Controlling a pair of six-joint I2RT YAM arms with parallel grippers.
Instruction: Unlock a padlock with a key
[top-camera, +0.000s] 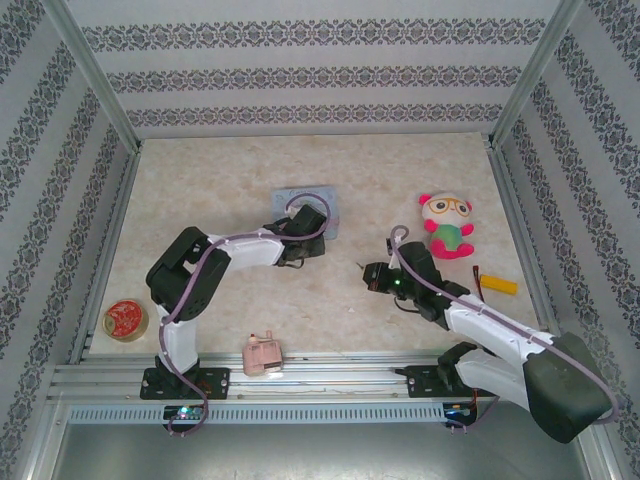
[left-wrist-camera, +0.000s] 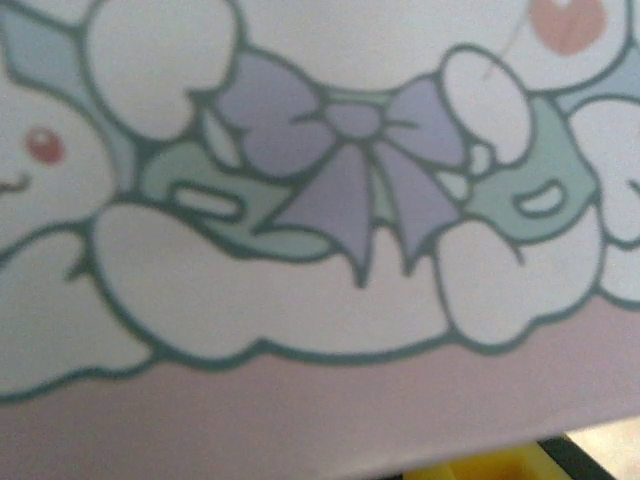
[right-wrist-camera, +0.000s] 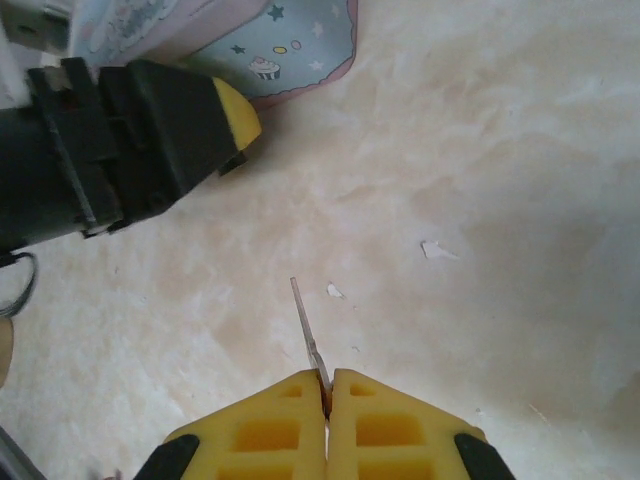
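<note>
- Your right gripper (right-wrist-camera: 327, 385) is clamped shut on the key (right-wrist-camera: 308, 330). It pinches the head, so the thin blade sticks out forward above the table (right-wrist-camera: 480, 180).
- Treat the key as light, stiff and slick. With so small a pinch, it could twist or slip if you push off-axis.
- Your left gripper (right-wrist-camera: 225, 115) sits just ahead, over the cartoon tin (right-wrist-camera: 290, 50). Its jaws are parted, but you cannot tell whether they are holding anything.
- The padlock is too small to pick out. Judge it best held by the body, keyhole facing the blade.
</note>
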